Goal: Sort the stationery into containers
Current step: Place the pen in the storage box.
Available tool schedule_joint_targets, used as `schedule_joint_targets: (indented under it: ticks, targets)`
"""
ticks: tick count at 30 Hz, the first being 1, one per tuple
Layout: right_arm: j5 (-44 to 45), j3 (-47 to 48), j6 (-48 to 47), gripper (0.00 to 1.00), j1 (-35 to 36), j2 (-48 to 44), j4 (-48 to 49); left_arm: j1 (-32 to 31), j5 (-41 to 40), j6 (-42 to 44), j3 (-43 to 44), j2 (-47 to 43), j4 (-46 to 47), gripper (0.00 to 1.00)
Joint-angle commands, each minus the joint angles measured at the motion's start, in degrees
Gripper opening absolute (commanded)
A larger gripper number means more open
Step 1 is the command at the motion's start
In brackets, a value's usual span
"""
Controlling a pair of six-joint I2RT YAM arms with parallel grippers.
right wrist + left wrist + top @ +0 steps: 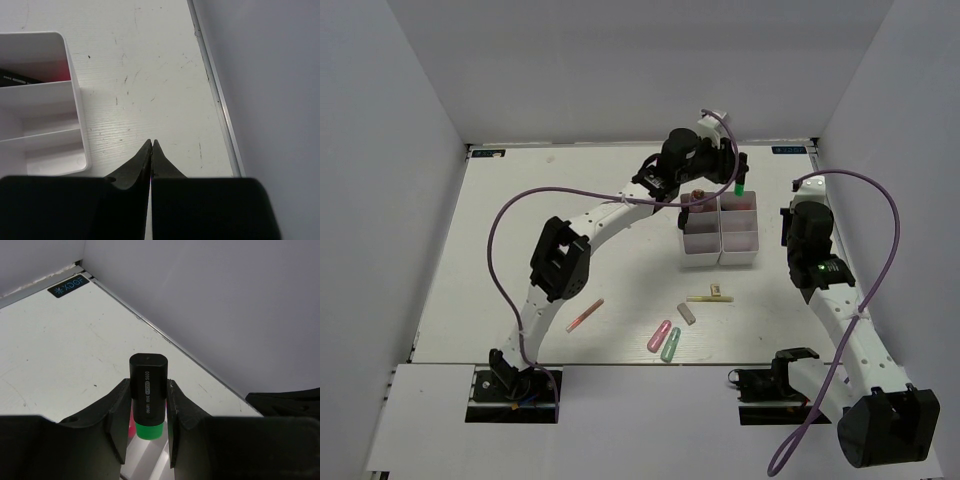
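My left gripper (738, 172) is shut on a black highlighter with a green end (741, 186), held green end down above the far right compartment of the containers (721, 258), two joined white trays. In the left wrist view the highlighter (147, 390) sits between my fingers (119, 420), with the tray (145, 462) below. My right gripper (808, 212) is shut and empty (152, 142), high over the table just right of the trays (75, 100). A thin pink pen (584, 315), pink (659, 335), green (670, 344) and grey (687, 313) capsule erasers and a pale yellow clip (710, 297) lie on the table. The scissors are not in view.
A black item with a pink glow beside it (20, 79) lies in a far tray compartment. A small pinkish piece (698, 197) sits at the trays' far left corner. Grey walls enclose the table; the right wall edge (220, 110) runs close to my right gripper.
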Motion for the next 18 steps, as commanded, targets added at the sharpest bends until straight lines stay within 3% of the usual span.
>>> schedule_joint_targets:
  ticks: [1,18]
  targets:
    - [0.78,-0.27,0.69,0.00,-0.45,0.25,2.94,0.10,0.79,1.13,2.99,1.45,2.30,0.00]
    - [0.00,-0.10,0.51,0.00,-0.98,0.95,2.68,0.28,-0.79,4.02,3.96,4.44,0.89,0.00]
